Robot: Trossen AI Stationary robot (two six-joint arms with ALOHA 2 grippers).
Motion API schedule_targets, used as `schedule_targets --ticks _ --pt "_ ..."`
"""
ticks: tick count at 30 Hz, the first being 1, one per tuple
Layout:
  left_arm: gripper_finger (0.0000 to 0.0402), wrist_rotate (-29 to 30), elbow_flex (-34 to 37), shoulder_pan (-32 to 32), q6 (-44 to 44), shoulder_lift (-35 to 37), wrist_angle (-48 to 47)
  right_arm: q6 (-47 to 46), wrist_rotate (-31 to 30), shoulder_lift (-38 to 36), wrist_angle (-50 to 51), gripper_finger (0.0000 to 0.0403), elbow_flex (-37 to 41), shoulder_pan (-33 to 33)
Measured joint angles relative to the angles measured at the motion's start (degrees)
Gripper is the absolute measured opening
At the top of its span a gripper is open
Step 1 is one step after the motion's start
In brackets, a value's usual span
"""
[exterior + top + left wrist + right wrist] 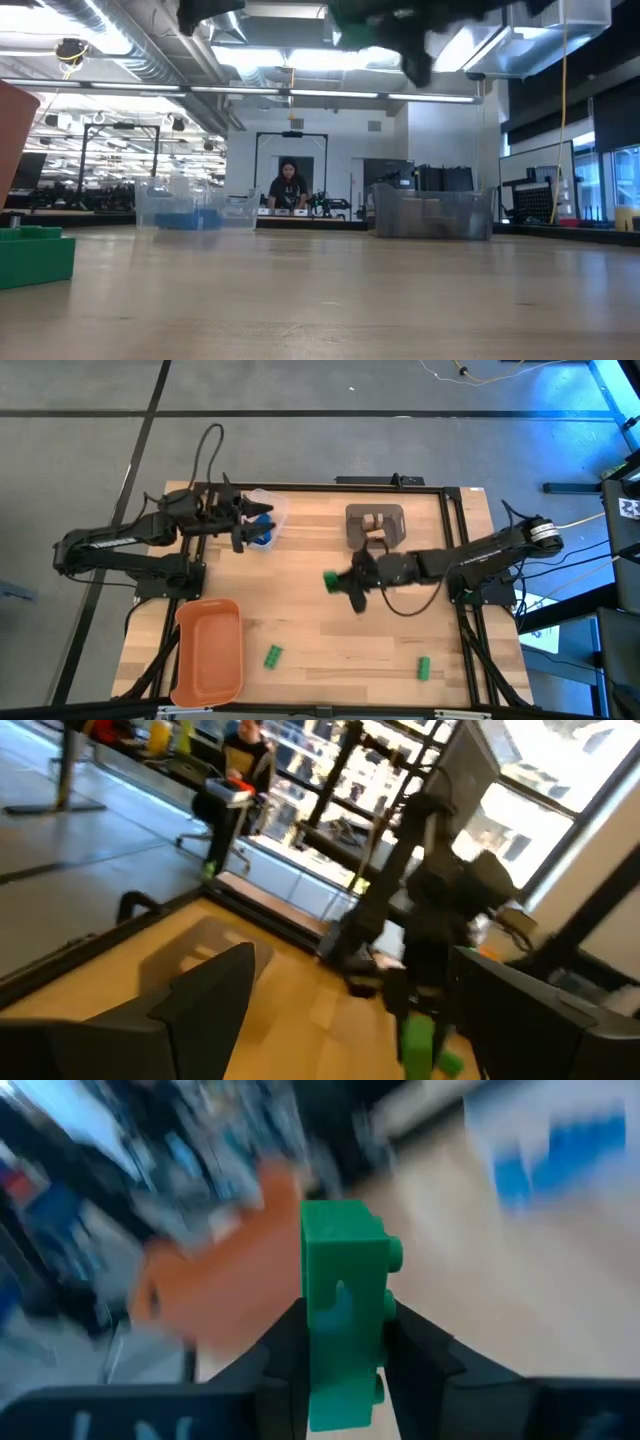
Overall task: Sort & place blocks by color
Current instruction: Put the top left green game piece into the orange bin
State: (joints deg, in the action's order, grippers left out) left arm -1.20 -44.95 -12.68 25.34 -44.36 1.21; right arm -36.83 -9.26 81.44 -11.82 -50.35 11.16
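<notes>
Your right pincer (338, 581) pinches a green block (343, 1312) above the counter (330, 640) at frame center, so any jolt toward the orange tray (210, 650) could shake it loose.

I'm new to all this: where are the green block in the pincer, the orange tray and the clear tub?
Green block (343, 1315), right wrist view: middle of its front face.
Orange tray (184, 655), high view: its left rim.
Clear tub (277, 510), high view: its right wall.

No legible text, labels, brands or numbers in any view. A small black-and-white patterned marker (631, 508) sits on dark equipment at the right edge of the high view; it carries no readable characters.
</notes>
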Motion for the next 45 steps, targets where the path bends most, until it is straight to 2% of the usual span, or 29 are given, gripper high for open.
schedule_targets --ticks 3,5,11,16,19,22,28,32,38,45 --pt "0.0322 -0.91 -0.02 2.38 -0.45 -2.47 0.82 4.63 0.04 0.45 -8.63 0.0092 -1.06 -3.28" --pt "0.0322 -0.89 0.04 4.24 -0.89 -4.31 3.12 7.24 0.12 0.42 -10.64 0.0092 -2.33 -4.93" --pt "0.0322 -0.89 0.01 8.53 -1.57 -9.89 10.83 9.04 3.37 0.45 -10.49 0.0092 -3.93 -6.85" --pt "0.0322 -0.63 0.01 9.53 -1.07 -11.58 13.05 9.04 3.48 0.45 -10.23 0.0092 -3.93 -6.86" --pt "0.0322 1.96 -0.04 10.75 -0.18 -12.89 13.24 9.04 3.56 0.45 -10.17 0.0092 -3.93 -6.78" --pt "0.0322 3.34 -0.06 12.49 -0.32 -16.43 14.49 9.06 3.80 1.35 -9.71 0.0092 -4.02 -6.50" --pt "0.0322 3.31 -0.06 14.27 -0.41 -24.81 25.54 9.00 4.89 3.77 -10.04 0.0092 -4.02 -6.40" --pt "0.0319 3.26 -0.06 14.28 -0.34 -26.41 26.25 9.20 4.87 3.86 -10.64 0.0092 -4.00 -6.32" --pt "0.0292 4.23 -0.06 15.08 -0.32 -26.43 26.26 10.30 4.87 3.86 -11.21 0.0092 -4.00 -6.32" --pt "0.0225 5.64 -0.06 15.53 0.04 -26.45 25.92 11.49 4.87 3.81 -12.45 0.0092 -4.00 -6.32"
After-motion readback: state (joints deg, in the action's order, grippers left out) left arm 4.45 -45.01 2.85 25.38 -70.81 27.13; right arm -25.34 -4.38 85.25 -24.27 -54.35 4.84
